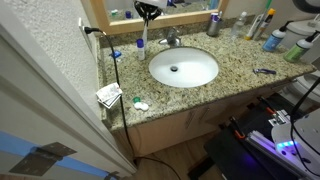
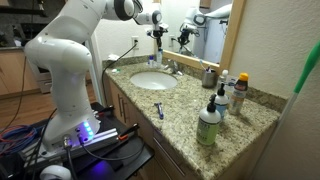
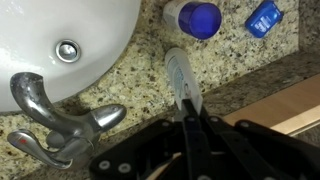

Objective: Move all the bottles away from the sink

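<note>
In the wrist view my gripper (image 3: 192, 117) is shut, its grey pads pressed on the end of a white tube. Just beyond the tips, not touching, is a white bottle with a blue top (image 3: 194, 18), on the granite behind the white sink (image 3: 60, 20). In both exterior views the gripper (image 1: 147, 12) (image 2: 155, 20) (image 2: 155, 43) hangs above that bottle (image 1: 141, 42), beside the chrome faucet (image 1: 172, 40). A green pump bottle (image 2: 208, 125) and a dark pump-top bottle (image 2: 220, 101) stand at the far end of the counter from the sink (image 2: 150, 82).
A tiny flat blue floss box lies near the white bottle. A grey metal cup (image 2: 209, 75) stands by the mirror. A blue razor (image 1: 264, 71) lies near the counter's front edge. White packets (image 1: 109, 94) sit at the counter's door end. The wall and mirror are close behind the gripper.
</note>
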